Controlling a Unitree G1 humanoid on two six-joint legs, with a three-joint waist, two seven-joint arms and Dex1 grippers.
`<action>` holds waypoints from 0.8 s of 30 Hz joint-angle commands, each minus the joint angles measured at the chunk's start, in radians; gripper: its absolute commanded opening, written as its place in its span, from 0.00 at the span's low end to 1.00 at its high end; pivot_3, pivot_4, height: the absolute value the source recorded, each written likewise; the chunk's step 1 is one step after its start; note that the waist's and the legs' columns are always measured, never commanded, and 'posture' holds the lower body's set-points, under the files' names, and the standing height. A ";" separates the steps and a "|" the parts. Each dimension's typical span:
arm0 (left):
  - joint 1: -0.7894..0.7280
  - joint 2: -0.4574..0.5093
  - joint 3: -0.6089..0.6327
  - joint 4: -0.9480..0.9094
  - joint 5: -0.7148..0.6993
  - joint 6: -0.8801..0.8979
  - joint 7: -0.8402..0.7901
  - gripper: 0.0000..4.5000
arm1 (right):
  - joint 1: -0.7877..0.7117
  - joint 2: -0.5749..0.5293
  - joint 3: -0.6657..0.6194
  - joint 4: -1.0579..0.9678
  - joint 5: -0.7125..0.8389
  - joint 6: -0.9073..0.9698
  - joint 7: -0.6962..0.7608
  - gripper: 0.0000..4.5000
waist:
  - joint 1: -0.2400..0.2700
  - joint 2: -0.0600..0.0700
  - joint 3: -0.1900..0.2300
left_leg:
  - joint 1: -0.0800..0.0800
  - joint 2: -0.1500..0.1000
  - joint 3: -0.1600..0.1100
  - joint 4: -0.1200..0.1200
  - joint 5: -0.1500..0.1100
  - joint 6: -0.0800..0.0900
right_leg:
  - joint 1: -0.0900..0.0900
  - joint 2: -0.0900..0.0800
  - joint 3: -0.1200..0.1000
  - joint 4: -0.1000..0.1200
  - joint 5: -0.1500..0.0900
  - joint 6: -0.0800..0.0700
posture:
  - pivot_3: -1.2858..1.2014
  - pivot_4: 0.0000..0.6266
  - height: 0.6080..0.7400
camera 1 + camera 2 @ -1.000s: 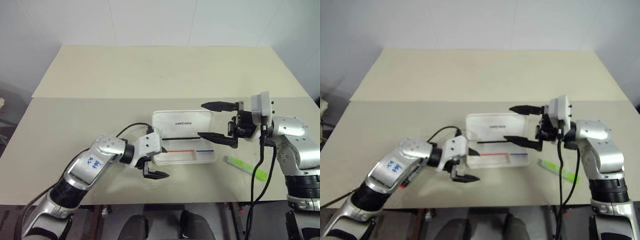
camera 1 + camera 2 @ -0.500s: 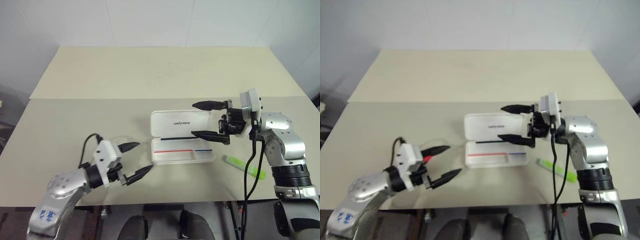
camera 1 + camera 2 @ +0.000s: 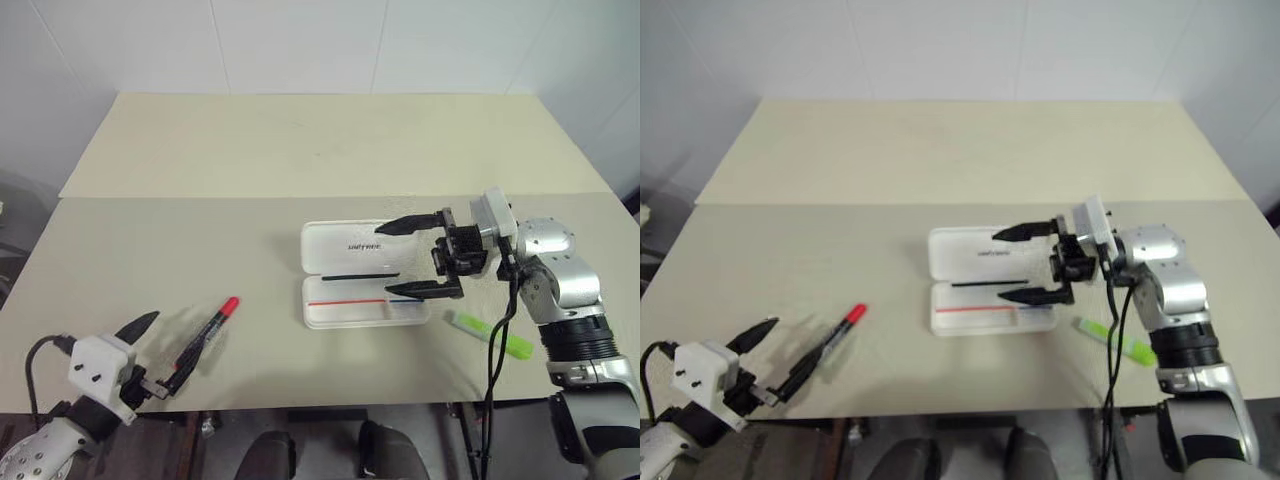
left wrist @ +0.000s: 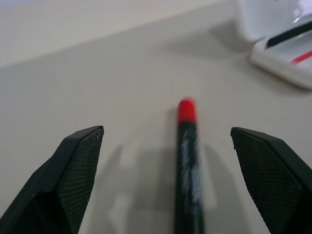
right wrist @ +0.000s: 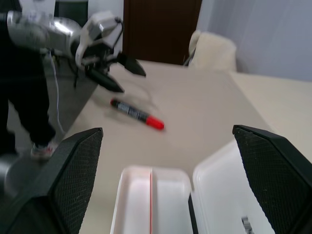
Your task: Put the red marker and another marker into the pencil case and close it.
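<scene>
Near the table's front left edge, your left gripper (image 3: pixel 147 352) stands wide open and empty behind the red-and-black marker (image 3: pixel 206 335). Over the open white hard-plastic pencil case (image 3: pixel 365 286), your right gripper (image 3: pixel 412 258) gapes empty too; the lime-green highlighter (image 3: pixel 490 334) lies just right of the case. Close off-centre and the marker may roll off the edge.

Head eyes look down; wrist views share the red marker (image 4: pixel 187 161).

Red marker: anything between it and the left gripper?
Nothing visible. The red marker lies on bare table straight ahead of the left gripper, whose jaws are open to either side of its black end, not touching it.
</scene>
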 commanded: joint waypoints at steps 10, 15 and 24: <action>-0.021 -0.005 -0.064 0.315 0.000 -0.209 -0.091 0.99 | -0.029 -0.029 0.001 -0.008 0.013 -0.015 0.076 1.00 | 0.003 0.000 0.000 | 0.000 0.001 0.003 -0.001 -0.001 0.000 | -0.001 0.000 -0.001 -0.001 0.000 0.000 | 0.52 0.24 1.00; -0.104 0.006 -0.118 0.385 0.022 -0.217 -0.091 0.99 | -0.016 -0.037 -0.015 -0.056 0.028 0.017 0.055 1.00 | 0.009 0.004 -0.002 | 0.000 0.001 0.002 0.001 -0.001 0.000 | -0.001 -0.001 -0.001 0.000 0.000 -0.001 | 0.52 0.24 1.00; -0.141 0.017 -0.171 0.402 0.021 -0.199 -0.088 0.66 | 0.022 -0.044 -0.046 -0.122 0.039 0.051 0.028 1.00 | 0.029 0.010 -0.006 | 0.001 0.001 0.002 0.003 -0.001 0.000 | 0.000 -0.001 -0.001 0.001 0.002 -0.001 | 0.52 0.24 1.00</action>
